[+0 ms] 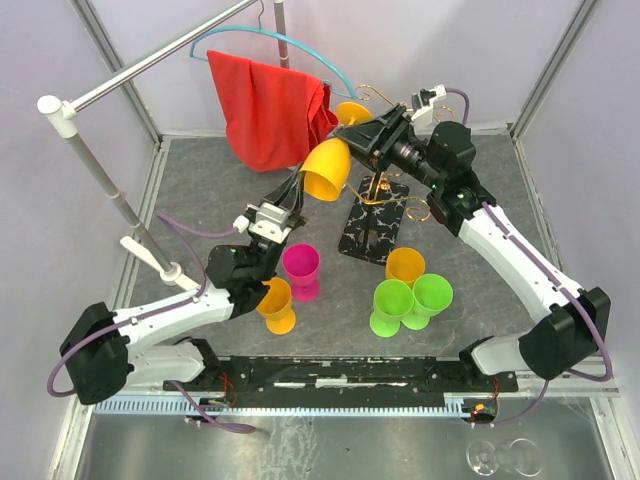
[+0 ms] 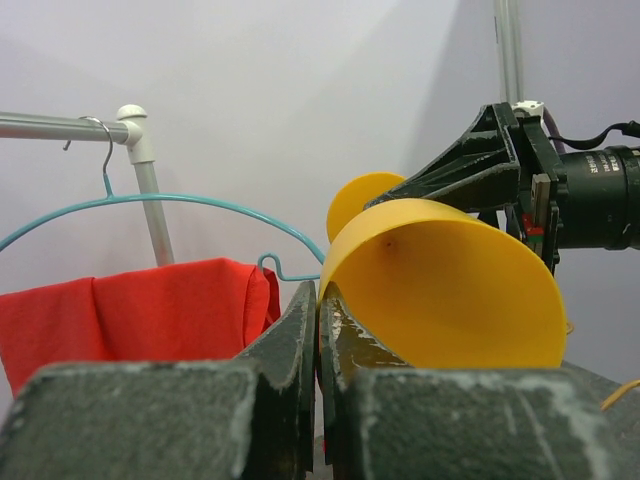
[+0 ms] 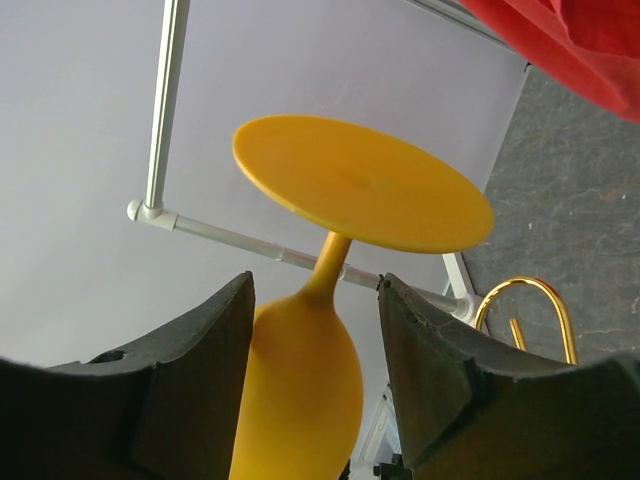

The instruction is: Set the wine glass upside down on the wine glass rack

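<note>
A yellow wine glass (image 1: 325, 170) hangs tilted in the air, foot (image 1: 352, 112) toward the back. My left gripper (image 1: 295, 192) is shut on its rim; in the left wrist view the fingers (image 2: 300, 330) pinch the rim's thin wall (image 2: 450, 290). My right gripper (image 1: 362, 130) stands open around the stem and upper bowl (image 3: 330, 270), with a gap showing on the right side (image 3: 315, 282). The wine glass rack (image 1: 378, 190), a gold scroll tree on a black marbled base (image 1: 372, 238), stands just below and right of the glass. One gold curl (image 3: 525, 300) shows in the right wrist view.
A red cloth (image 1: 270, 105) on a blue hanger (image 1: 300, 45) hangs from a pole just left of the glass. On the table stand a pink cup (image 1: 300, 265), two orange cups (image 1: 278, 305) (image 1: 405, 265) and two green cups (image 1: 393, 305) (image 1: 432, 295).
</note>
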